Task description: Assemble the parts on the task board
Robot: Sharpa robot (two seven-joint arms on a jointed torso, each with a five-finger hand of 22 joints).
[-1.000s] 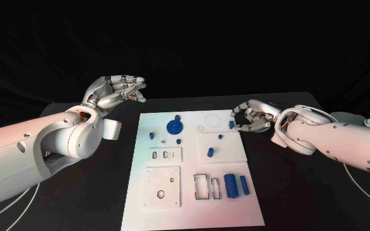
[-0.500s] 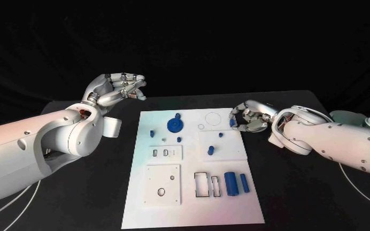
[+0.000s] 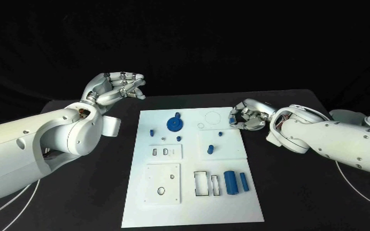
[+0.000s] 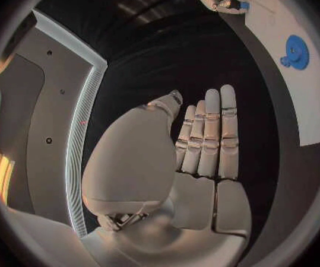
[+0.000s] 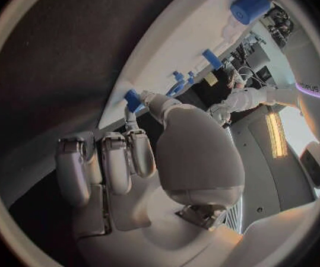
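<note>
right hand (image 3: 248,117) edged inward, pinching small blue part (image 5: 133,99), left hand (image 3: 115,88) empty

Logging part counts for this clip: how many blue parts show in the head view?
8 or so: round disc, small ones, two bars on the task board, one at the right hand. Others may be hidden.

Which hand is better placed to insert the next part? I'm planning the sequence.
Likely the right hand: it pinches a small blue part at the white task board's edge. The left hand hovers off the board, holding nothing.
</note>
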